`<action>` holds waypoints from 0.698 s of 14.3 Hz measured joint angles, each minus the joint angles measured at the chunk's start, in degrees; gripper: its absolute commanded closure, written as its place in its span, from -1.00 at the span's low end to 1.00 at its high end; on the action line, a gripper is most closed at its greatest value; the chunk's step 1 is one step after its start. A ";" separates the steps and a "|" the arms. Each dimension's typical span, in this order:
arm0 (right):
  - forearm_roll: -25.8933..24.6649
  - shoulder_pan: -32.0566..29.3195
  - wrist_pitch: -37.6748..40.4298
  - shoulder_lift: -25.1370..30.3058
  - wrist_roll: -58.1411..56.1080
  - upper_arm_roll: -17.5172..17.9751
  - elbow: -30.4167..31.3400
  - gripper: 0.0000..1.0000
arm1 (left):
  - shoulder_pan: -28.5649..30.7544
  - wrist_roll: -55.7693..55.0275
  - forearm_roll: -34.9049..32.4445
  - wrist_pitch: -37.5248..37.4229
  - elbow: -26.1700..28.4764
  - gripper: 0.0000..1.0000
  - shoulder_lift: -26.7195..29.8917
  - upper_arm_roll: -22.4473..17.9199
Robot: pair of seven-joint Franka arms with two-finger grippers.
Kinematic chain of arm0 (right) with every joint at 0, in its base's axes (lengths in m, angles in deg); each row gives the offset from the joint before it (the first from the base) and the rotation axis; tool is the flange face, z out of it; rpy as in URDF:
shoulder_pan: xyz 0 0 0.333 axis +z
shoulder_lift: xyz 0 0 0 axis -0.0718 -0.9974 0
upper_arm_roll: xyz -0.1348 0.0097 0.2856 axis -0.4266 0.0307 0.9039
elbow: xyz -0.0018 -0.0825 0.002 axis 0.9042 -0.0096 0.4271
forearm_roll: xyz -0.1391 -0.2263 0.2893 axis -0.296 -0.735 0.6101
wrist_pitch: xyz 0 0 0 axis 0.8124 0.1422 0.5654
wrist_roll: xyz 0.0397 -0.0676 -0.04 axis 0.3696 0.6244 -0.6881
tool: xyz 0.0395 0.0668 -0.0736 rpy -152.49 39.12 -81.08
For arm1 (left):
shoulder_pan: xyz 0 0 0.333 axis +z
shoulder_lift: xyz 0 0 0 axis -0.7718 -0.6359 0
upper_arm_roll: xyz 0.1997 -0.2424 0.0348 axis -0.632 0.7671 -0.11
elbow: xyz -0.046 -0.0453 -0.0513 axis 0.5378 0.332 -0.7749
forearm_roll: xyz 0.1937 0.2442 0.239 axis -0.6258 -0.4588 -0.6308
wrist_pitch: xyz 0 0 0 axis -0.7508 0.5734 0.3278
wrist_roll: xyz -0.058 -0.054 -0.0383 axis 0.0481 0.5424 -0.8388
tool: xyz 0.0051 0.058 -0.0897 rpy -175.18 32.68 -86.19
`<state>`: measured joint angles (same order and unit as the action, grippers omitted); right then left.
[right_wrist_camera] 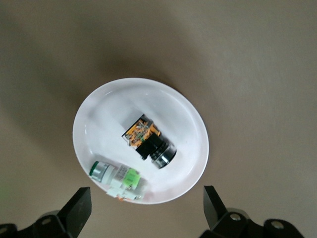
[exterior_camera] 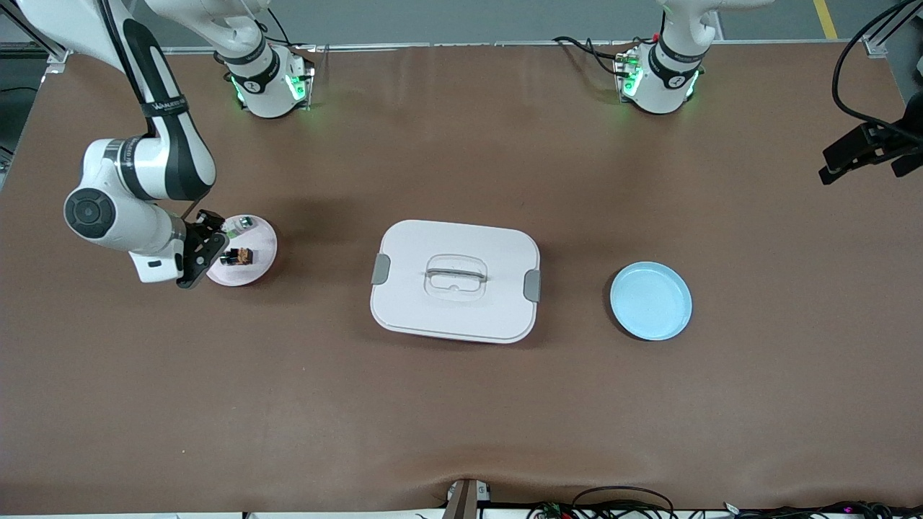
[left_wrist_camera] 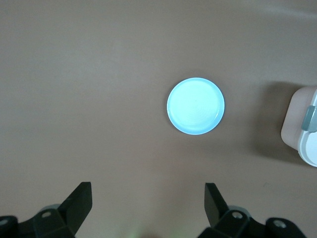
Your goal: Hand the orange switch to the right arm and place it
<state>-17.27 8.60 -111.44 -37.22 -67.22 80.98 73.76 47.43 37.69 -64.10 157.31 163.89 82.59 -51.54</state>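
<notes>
On my feed: right arm (exterior_camera: 144, 166) white glossy shells, black joint bands, grey round cap at elbow, small dark lettering on black band. Right gripper (exterior_camera: 205, 249) black, angular, on white wrist block. Right base (exterior_camera: 270, 83) white, green lights glowing. Left arm (exterior_camera: 678, 43) same white with black band; left base (exterior_camera: 657, 83) green-lit, black cables trailing off. Left gripper (left_wrist_camera: 148, 208) in wrist view: black wedge fingers (left_wrist_camera: 79, 201), silver screws in grey mounts.

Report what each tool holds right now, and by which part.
Nothing is held. The right tool hangs open over the pink plate with the orange switch; the left tool is open high above the table.
</notes>
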 measured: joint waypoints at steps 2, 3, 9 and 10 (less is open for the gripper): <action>0.00 -0.01 3.09 -0.11 9.04 -0.02 -2.30 -1.00 | -0.80 0.00 0.00 0.00 1.12 -1.00 1.01 -0.37; 0.00 -0.02 4.44 -0.22 13.67 -0.03 -3.40 -1.00 | -1.37 0.00 0.00 0.01 1.54 -1.00 1.37 -0.91; 0.04 -0.18 8.16 -0.86 32.33 -0.10 -7.72 -1.00 | -2.51 1.61 0.01 0.01 2.58 -1.00 2.22 -2.95; 0.07 -0.28 8.78 -0.89 34.33 -0.12 -8.57 -1.00 | -2.60 1.75 0.01 0.01 2.76 -1.00 2.31 -2.95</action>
<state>-17.20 8.32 -102.66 -38.11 -32.89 80.86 65.19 44.83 39.43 -64.10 157.32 166.65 84.90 -54.49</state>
